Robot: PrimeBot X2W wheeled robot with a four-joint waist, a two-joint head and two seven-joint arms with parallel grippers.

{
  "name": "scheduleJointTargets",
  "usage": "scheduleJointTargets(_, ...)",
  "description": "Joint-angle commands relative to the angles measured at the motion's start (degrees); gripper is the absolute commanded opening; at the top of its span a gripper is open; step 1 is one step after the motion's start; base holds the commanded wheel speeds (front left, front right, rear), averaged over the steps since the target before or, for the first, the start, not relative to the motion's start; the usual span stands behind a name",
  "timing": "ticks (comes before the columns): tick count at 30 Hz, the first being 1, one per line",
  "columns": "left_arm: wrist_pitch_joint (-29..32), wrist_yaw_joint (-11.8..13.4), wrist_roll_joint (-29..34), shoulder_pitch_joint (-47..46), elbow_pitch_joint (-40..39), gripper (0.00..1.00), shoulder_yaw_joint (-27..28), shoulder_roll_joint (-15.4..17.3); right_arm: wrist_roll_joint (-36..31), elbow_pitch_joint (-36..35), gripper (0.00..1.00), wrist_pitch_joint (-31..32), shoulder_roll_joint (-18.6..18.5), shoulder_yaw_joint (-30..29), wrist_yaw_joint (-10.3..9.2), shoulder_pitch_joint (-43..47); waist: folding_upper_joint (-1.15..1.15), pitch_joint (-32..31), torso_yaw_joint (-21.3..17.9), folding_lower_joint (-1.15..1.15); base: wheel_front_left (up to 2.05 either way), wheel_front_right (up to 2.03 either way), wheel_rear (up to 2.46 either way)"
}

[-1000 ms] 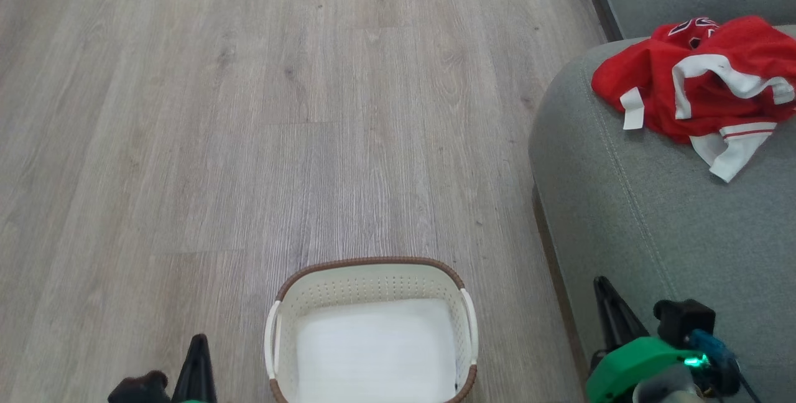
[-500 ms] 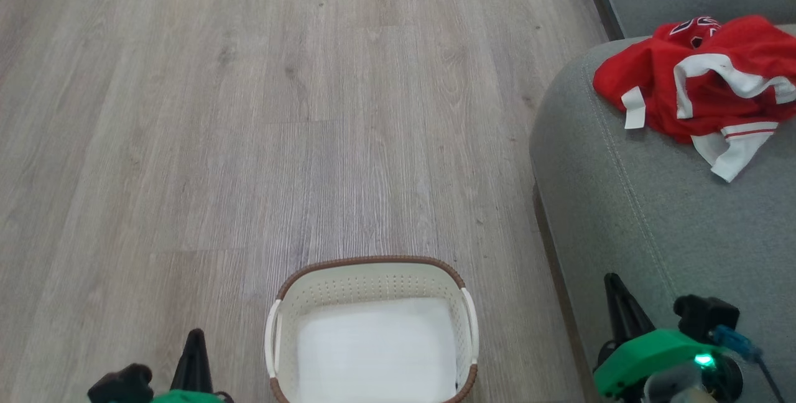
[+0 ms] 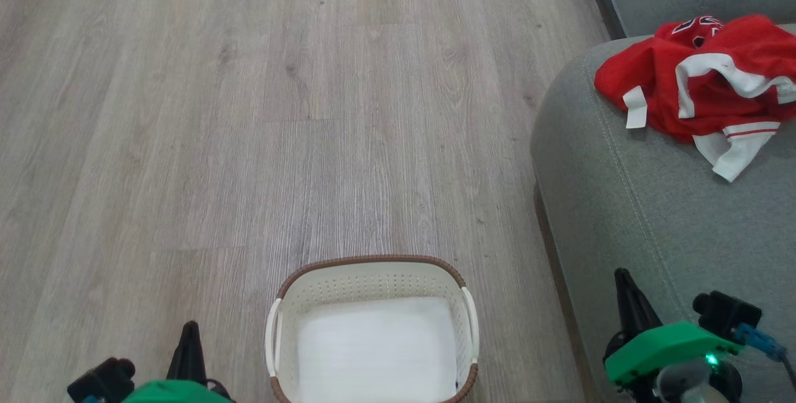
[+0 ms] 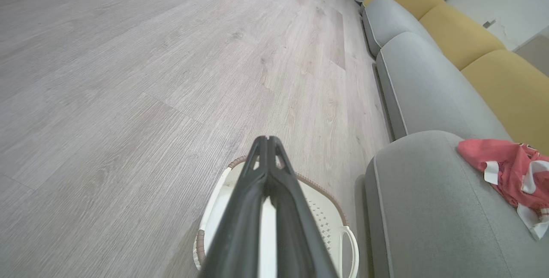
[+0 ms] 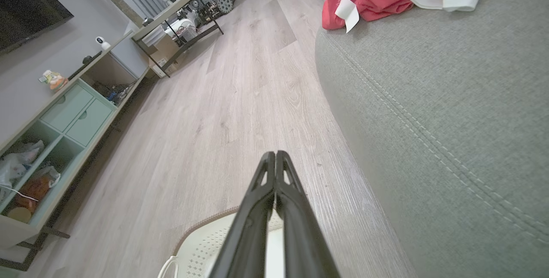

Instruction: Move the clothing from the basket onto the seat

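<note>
where the grey plank floor (image 3: 249, 111) meets the seat (image 3: 653, 216), the clothing (image 3: 703, 86) lies crumpled on that cushion, its heap stretched sideways across the head view. the basket (image 3: 373, 261) stands on the floor just beside the seat, white bottom bare. left hand (image 4: 266, 140) and right hand (image 5: 274, 155): fingers pressed together, gripping nothing.

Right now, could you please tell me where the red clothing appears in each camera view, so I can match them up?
Head view: the clothing lies at the upper right, on the seat.
Left wrist view: at the right edge, below the middle, on the seat.
Right wrist view: along the top edge, right of centre, on the seat.
Shared landmark: the basket, at the bottom of every view, left of the seat.
</note>
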Motion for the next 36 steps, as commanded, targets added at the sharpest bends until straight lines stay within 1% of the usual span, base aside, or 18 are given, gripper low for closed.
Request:
scheduleJointTargets(1, 0.15, -0.45, -1.26, -3.08, -1.62, 0.0, 1.1, 0.11, 1.47, -2.27, 0.0, 0.26, 0.0, -0.13, 0.0, -3.21, 0.0, 0.01, 0.01, 0.0, 0.0, 0.0, 0.0)
scheduleJointTargets(36, 5.76, -4.26, -22.27, -7.33, -1.57, 0.0, 4.45, 0.03, 23.75, -5.2, 0.0, 5.89, 0.07, -2.66, 0.0, -3.99, 0.0, 0.43, 0.29, 0.0, 0.0, 0.0, 0.0)
